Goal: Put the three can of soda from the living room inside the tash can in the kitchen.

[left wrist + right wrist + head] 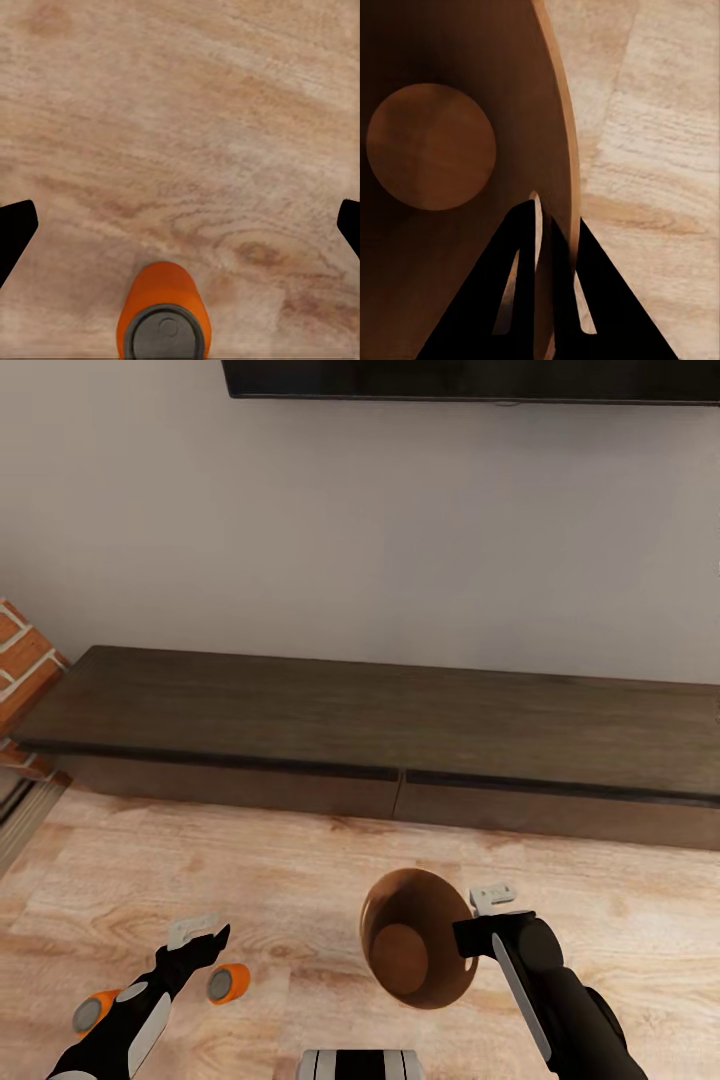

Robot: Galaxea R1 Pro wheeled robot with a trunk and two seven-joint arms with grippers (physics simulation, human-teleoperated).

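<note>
The tash can (pixel 440 950), a round copper-brown bin, hangs tilted above the wood floor with its dark mouth towards me. My right gripper (pixel 478 920) is shut on its rim, one finger inside the wall (pixel 472 247) and one outside. Two orange cans of soda lie on their sides on the floor: one (pixel 228 983) just right of my left gripper (pixel 203 937), the other (pixel 95 1012) partly behind my left forearm. My left gripper is open wide and holds nothing. In the left wrist view, an orange can (pixel 161 319) shows its grey top below the spread fingers.
A long dark low cabinet (pixel 360 720) runs along the wall ahead. A black television (pixel 470 378) hangs above it. The red brick chimney (pixel 20 660) stands at the far left. Light plank floor (pixel 300 880) spreads between me and the cabinet.
</note>
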